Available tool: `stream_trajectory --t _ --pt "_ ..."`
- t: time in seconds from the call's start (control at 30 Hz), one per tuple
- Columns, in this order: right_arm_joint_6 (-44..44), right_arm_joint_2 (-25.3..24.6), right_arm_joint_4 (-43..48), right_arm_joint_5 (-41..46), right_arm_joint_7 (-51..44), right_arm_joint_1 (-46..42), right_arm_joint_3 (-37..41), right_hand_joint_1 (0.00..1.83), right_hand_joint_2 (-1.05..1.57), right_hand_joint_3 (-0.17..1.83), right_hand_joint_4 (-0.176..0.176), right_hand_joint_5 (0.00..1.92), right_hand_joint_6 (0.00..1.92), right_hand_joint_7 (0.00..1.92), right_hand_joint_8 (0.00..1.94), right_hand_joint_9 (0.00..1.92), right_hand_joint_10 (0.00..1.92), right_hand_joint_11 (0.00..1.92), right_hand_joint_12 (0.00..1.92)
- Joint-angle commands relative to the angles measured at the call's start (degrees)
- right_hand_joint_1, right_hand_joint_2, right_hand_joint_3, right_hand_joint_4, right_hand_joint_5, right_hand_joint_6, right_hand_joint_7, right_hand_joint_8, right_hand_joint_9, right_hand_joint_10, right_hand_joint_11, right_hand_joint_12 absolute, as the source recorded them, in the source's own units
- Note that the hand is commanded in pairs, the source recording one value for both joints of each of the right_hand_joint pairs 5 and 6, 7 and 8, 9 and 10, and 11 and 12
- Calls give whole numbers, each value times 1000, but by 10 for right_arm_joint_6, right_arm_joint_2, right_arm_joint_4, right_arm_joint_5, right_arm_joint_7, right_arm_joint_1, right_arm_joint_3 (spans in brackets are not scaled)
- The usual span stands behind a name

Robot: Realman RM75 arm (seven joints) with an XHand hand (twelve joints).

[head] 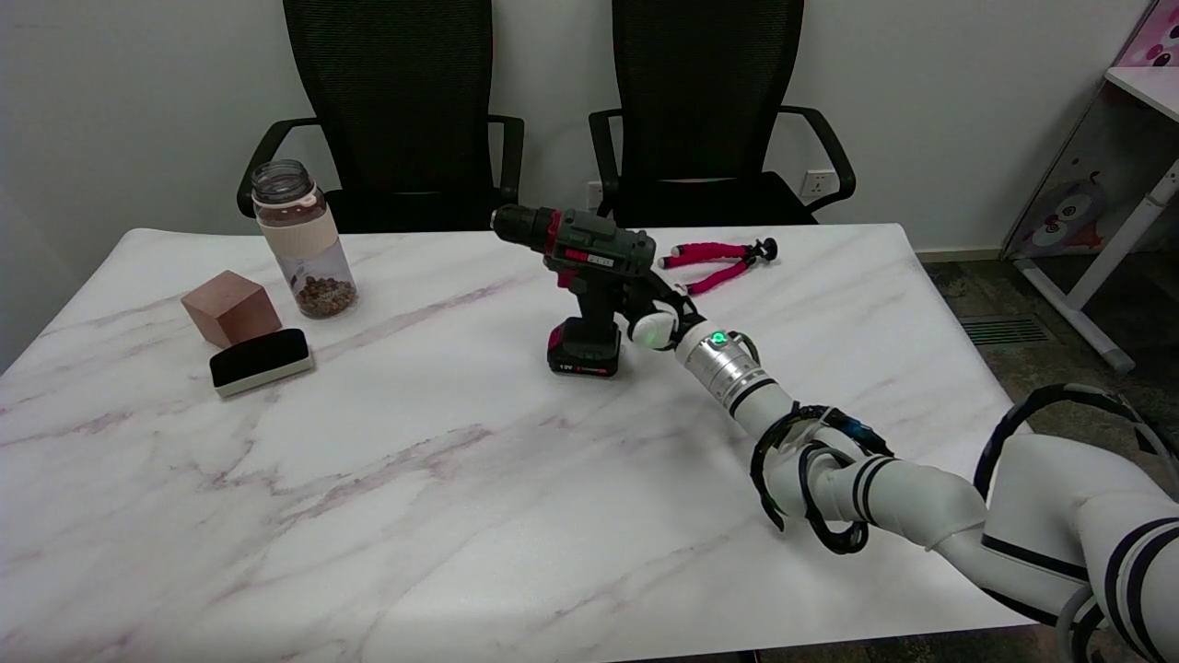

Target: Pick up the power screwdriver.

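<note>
The power screwdriver (580, 253) is dark green and black with red trim. It stands upright on its battery base (584, 351) near the middle of the marble table (442, 479), chuck pointing left. My right hand (656, 313) reaches in from the lower right and is against the right side of the handle. Its white fingers wrap the grip just under the motor body. The far side of the handle is hidden, so I cannot see how far they close. The base looks to be resting on the table.
A red-legged mini tripod (718, 260) lies just behind my hand. At the left stand a clear bottle (300, 241), a brown cube (231, 307) and a black eraser (261, 360). Two black chairs (709, 110) are behind the table.
</note>
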Motion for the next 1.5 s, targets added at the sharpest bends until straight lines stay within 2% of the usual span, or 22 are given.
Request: stream_trajectory --t 0.03,0.4,0.63,0.9,1.1,1.37,1.5 --pt "-6 -9 -3 -2 -3 3 2 1118 -741 740 176 220 220 220 220 288 288 158 158" --pt "-6 -9 -4 -1 -2 2 6 1195 -452 793 176 247 247 247 247 546 546 229 229" --pt "-6 -9 -4 0 -1 2 8 1220 -380 804 176 257 257 257 257 658 658 314 314" --pt "-5 -9 -4 14 -2 2 7 1248 -346 932 174 264 264 264 264 740 740 356 356" --pt "1 -9 -6 14 0 2 8 1281 -332 1152 176 271 271 271 271 884 884 583 583" --pt "-3 -7 -17 14 -2 2 8 1313 -262 1271 176 284 284 284 284 1012 1012 777 777" --pt "-5 -5 -17 14 -2 1 8 1339 -178 1394 176 352 352 352 352 1162 1162 991 991"
